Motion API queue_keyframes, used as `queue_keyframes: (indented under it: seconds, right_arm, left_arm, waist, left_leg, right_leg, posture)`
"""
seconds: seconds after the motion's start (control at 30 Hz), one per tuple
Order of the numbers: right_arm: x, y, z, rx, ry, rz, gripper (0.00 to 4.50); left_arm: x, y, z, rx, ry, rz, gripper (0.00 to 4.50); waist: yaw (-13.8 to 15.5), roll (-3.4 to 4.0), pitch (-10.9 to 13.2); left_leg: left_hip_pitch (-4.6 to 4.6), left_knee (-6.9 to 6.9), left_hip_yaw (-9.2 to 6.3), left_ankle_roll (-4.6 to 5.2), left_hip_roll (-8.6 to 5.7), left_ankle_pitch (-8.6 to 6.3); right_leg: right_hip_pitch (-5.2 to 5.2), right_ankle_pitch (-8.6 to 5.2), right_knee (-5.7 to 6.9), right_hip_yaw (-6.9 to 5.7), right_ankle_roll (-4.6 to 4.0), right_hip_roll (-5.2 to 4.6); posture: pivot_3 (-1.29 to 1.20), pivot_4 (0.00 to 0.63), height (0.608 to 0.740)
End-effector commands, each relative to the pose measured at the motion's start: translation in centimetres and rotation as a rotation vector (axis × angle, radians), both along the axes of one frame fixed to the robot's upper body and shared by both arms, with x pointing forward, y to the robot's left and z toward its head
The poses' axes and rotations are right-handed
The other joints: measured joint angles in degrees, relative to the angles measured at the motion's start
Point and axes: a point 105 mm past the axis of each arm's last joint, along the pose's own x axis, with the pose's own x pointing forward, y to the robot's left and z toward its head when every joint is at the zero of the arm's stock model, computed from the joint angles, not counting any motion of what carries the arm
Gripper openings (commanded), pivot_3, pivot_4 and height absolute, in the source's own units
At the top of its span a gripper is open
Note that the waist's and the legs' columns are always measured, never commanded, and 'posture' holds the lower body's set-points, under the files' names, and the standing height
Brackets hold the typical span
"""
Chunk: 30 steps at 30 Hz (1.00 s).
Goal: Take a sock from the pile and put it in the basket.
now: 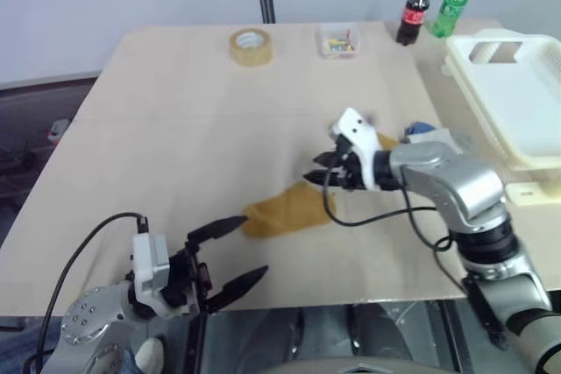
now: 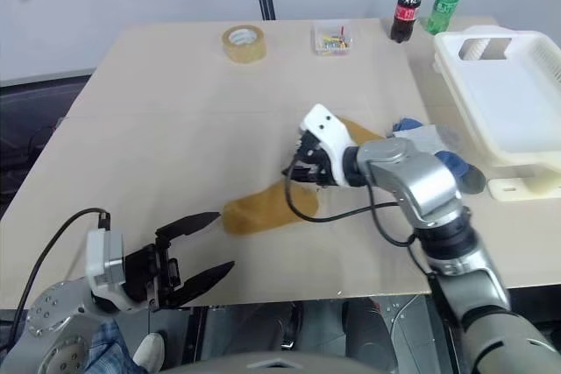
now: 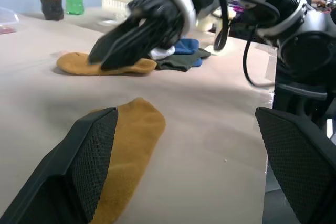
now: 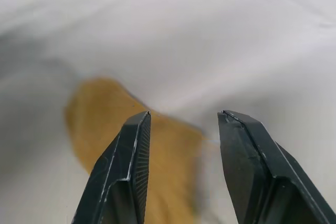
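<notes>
One mustard-tan sock (image 1: 285, 210) lies flat on the tan table, apart from the pile. My right gripper (image 1: 314, 171) hovers just above its far end, open, with nothing between its fingers (image 4: 134, 150); the sock (image 4: 100, 111) shows below them. The pile (image 3: 181, 56) of blue, pale and dark green socks lies behind my right forearm, with a second tan sock (image 3: 79, 64) beside it. The white slotted basket (image 1: 517, 102) stands at the table's right edge. My left gripper (image 1: 252, 245) is open near the front edge, just short of the loose sock.
A tape roll (image 1: 251, 46), a small clear box (image 1: 337, 42), a cola bottle (image 1: 413, 11) and a green bottle (image 1: 451, 4) stand along the far edge. The table's front edge runs just under my left gripper.
</notes>
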Motion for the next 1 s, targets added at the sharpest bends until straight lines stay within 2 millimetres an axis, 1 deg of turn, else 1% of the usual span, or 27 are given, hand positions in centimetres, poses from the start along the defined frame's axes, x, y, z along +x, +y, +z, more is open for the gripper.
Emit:
queue_keyframes:
  seconds: [0.03, 0.1, 0.17, 0.23, 0.3, 0.33, 0.47, 0.5, 0.53, 0.63, 0.93, 1.0]
  right_arm:
    - [-0.9, -1.0, -3.0, -0.099, 0.017, 0.021, 2.09]
    - [-1.3, -1.5, -4.5, -0.140, 0.042, 0.017, 2.09]
    - [-1.8, -1.6, -5.4, -0.140, 0.084, 0.005, 2.09]
    - [-2.0, -1.5, -5.7, -0.137, 0.091, 0.002, 2.09]
    - [-2.0, -1.5, -5.6, -0.121, 0.090, -0.005, 2.09]
    - [-2.0, -1.6, -5.5, -0.110, 0.095, -0.015, 1.58]
    - [-2.0, -2.2, -5.2, -0.101, 0.102, -0.037, 0.59]
    - [-2.1, -2.4, -5.1, -0.098, 0.105, -0.041, 0.20]
    - [-2.1, -2.5, -5.0, -0.092, 0.112, -0.047, 0.05]
    - [-2.5, -3.2, -4.9, -0.085, 0.134, -0.066, 0.05]
    - [-4.3, -6.9, -4.7, -0.087, 0.257, -0.173, 0.05]
    - [-4.3, -7.7, -4.7, -0.095, 0.257, -0.202, 0.05]
  left_arm:
    - [-0.1, 0.1, 0.3, -0.002, -0.018, 0.005, 4.50]
    - [0.0, 0.1, 0.3, -0.002, -0.018, 0.005, 4.50]
    - [0.0, 0.2, 0.3, 0.000, -0.017, 0.005, 4.50]
    - [-0.1, 0.3, 0.3, 0.002, -0.015, 0.006, 4.50]
    - [-0.1, 0.4, 0.3, 0.005, -0.013, 0.007, 4.50]
    - [-0.1, 0.4, 0.2, 0.005, -0.012, 0.008, 4.50]
    - [-0.2, 0.4, 0.1, 0.004, -0.005, 0.004, 4.50]
    - [-0.2, 0.3, 0.0, 0.004, -0.003, 0.000, 4.50]
    - [-0.2, 0.2, 0.0, 0.003, -0.001, -0.003, 4.50]
    - [-0.1, 0.2, -0.1, 0.003, -0.001, -0.007, 4.50]
    - [-0.2, 0.2, -0.1, 0.000, -0.001, -0.003, 4.50]
    - [-0.2, 0.2, -0.1, -0.001, -0.003, -0.003, 4.50]
  waist:
    - [0.01, -0.01, 0.00]
    - [-0.05, 0.00, 0.00]
    - [-0.02, 0.00, 0.00]
    - [0.10, -0.05, -0.03]
    - [0.12, -0.08, -0.05]
    - [0.15, -0.08, -0.05]
    - [0.25, -0.08, -0.05]
    - [0.27, -0.08, -0.05]
    - [0.29, -0.08, -0.05]
    - [0.32, -0.08, -0.05]
    - [0.41, -0.07, -0.05]
    - [0.44, -0.08, -0.05]
  left_leg:
    - [-0.01, 0.01, 0.02, 0.00, 0.00, 0.00]
    - [-0.01, 0.01, 0.09, 0.00, 0.00, 0.00]
    - [0.00, 0.02, 0.09, 0.00, 0.01, 0.00]
    - [0.02, 0.04, 0.09, 0.01, 0.01, 0.00]
    - [0.03, 0.07, 0.09, 0.01, 0.01, 0.00]
    - [0.02, 0.07, 0.09, 0.01, 0.01, 0.00]
    - [0.02, 0.07, 0.07, 0.01, 0.01, 0.00]
    - [0.02, 0.07, 0.07, 0.01, 0.01, 0.00]
    - [0.02, 0.07, 0.07, 0.01, 0.01, 0.00]
    - [0.01, 0.07, 0.07, 0.01, 0.01, 0.00]
    - [0.00, 0.07, 0.06, 0.03, 0.00, -0.01]
    - [0.00, 0.07, 0.05, 0.03, 0.01, -0.02]
  right_leg:
    - [0.00, 0.00, -0.01, 0.02, 0.00, -0.02]
    - [0.00, 0.00, 0.02, 0.10, 0.01, -0.02]
    - [-0.01, 0.00, 0.07, 0.11, 0.01, -0.02]
    - [0.00, 0.00, 0.07, 0.11, 0.01, -0.01]
    - [0.01, 0.00, 0.07, 0.10, 0.01, -0.01]
    - [0.02, 0.01, 0.06, 0.10, 0.01, -0.01]
    - [0.02, 0.00, 0.06, 0.09, 0.01, -0.01]
    - [0.02, 0.00, 0.06, 0.08, 0.01, -0.01]
    - [0.02, 0.00, 0.05, 0.09, 0.01, -0.02]
    - [0.02, 0.00, 0.05, 0.08, 0.01, -0.02]
    - [0.05, 0.00, 0.02, 0.07, 0.01, -0.03]
    - [0.09, 0.00, 0.03, 0.05, 0.01, -0.03]
  posture:
    - [0.00, 0.150, 0.739]
    - [0.00, 0.150, 0.739]
    - [0.00, 0.150, 0.739]
    - [0.00, 0.150, 0.739]
    - [0.00, 0.150, 0.739]
    - [0.00, 0.150, 0.739]
    - [0.00, 0.150, 0.739]
    - [0.00, 0.150, 0.739]
    - [0.00, 0.150, 0.739]
    - [0.00, 0.150, 0.739]
    - [0.00, 0.150, 0.739]
    - [0.00, 0.150, 0.739]
